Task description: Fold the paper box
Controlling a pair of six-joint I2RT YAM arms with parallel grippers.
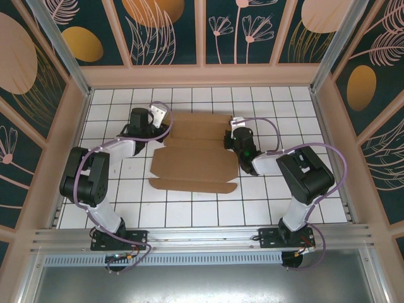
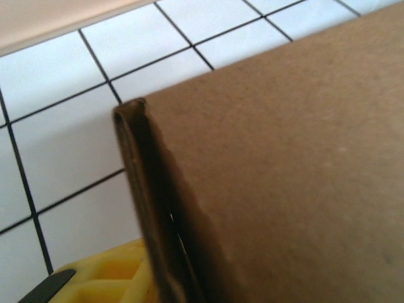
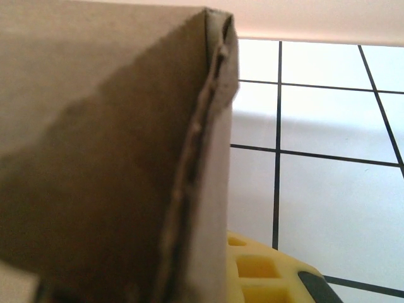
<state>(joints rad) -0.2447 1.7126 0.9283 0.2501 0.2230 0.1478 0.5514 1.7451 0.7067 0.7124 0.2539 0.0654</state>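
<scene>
The paper box (image 1: 192,167), a brown cardboard sheet, lies partly folded on the middle of the white tiled table, with its front flap flat towards me. My left gripper (image 1: 164,128) is at the box's left end. There a doubled side wall (image 2: 145,189) stands against my yellow finger (image 2: 107,278); the other finger is hidden behind the cardboard. My right gripper (image 1: 232,136) is at the box's right end, shut on the folded right side wall (image 3: 202,189), with one yellow finger (image 3: 265,278) beside it.
The tiled floor (image 1: 189,211) is fenced by dark patterned walls in pink frames (image 1: 202,76) at the back and both sides. An aluminium rail (image 1: 202,237) runs along the near edge by the arm bases. Bare tiles lie in front of the box.
</scene>
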